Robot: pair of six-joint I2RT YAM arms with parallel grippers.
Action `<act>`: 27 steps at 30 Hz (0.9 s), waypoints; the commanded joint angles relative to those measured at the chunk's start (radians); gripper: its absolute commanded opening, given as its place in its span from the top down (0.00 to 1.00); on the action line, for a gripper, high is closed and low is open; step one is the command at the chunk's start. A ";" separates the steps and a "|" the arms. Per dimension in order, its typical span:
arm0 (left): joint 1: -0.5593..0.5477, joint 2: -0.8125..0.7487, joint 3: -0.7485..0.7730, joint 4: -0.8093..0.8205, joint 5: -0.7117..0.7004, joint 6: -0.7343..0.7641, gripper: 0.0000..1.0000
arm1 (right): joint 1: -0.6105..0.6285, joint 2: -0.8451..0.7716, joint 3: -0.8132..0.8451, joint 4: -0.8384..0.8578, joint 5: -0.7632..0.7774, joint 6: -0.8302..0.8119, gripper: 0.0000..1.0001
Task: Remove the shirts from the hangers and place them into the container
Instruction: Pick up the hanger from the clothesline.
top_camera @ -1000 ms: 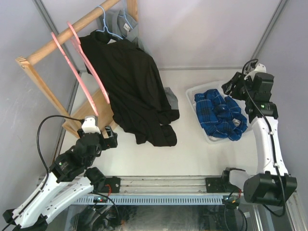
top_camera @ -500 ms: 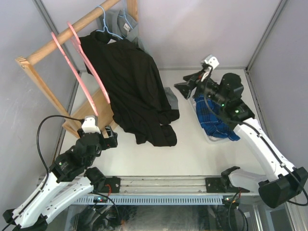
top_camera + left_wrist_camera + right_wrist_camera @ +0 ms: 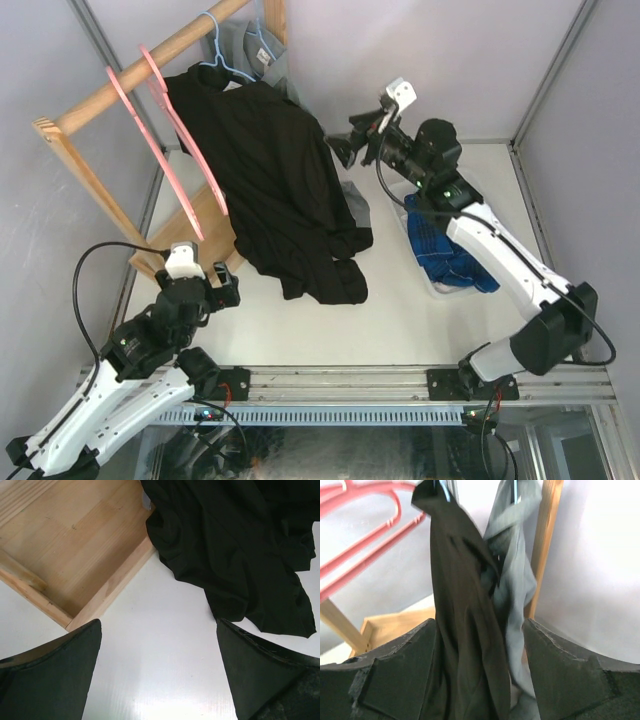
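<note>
Top external view: a white table (image 3: 400, 310) fills the floor of a booth with pale grey walls (image 3: 420, 60); a metal rail (image 3: 330, 380) runs along the near edge.
Rack: the wooden rack (image 3: 110, 90) rises beyond the left gripper (image 3: 205, 285) at the far left corner. In the left wrist view its flat base board lies just ahead of the fingers, to their left.
Left gripper: jaws spread wide with nothing between them, over bare table. The black shirt's hem lies ahead, to its right.
Right gripper (image 3: 352, 150): raised and pointing at the hanging shirts, jaws apart, gripping nothing.
Black shirt (image 3: 280, 190): hangs on a light-blue hanger (image 3: 215, 45) straight ahead of the right gripper. It is long and creased, and its lower end is pooled on the table.
Grey shirt (image 3: 245, 45): hangs just right of the black one as the right wrist sees it, beside the rack's upright post.
Pink hangers (image 3: 160, 140): two, bare, on the rack's bar, left of the black shirt from the right gripper.
Blue plaid shirt (image 3: 450, 250): crumpled in the container, behind the right gripper and under its forearm.
Container (image 3: 432, 287): a white basket on the table's right side, behind and below the right gripper.
</note>
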 commanded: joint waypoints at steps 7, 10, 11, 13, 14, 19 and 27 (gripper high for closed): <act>0.011 -0.003 0.043 0.033 -0.001 0.002 0.00 | 0.025 0.270 0.377 -0.047 -0.159 0.085 0.30; 0.012 0.005 0.041 0.038 0.010 0.007 0.00 | 0.047 0.349 0.501 -0.179 -0.151 0.058 0.35; 0.011 0.008 0.042 0.039 0.012 0.008 0.00 | 0.053 0.387 0.566 -0.255 -0.148 0.047 0.35; 0.012 0.011 0.042 0.040 0.015 0.010 0.00 | 0.056 0.473 0.719 -0.418 -0.158 0.032 0.38; 0.012 0.012 0.041 0.040 0.016 0.010 0.00 | 0.056 0.516 0.794 -0.487 -0.157 0.018 0.45; 0.013 0.013 0.040 0.041 0.015 0.012 0.00 | 0.077 0.553 0.868 -0.584 -0.142 -0.037 0.63; 0.015 0.019 0.039 0.045 0.022 0.016 0.00 | 0.192 0.465 0.726 -0.528 0.001 -0.222 0.63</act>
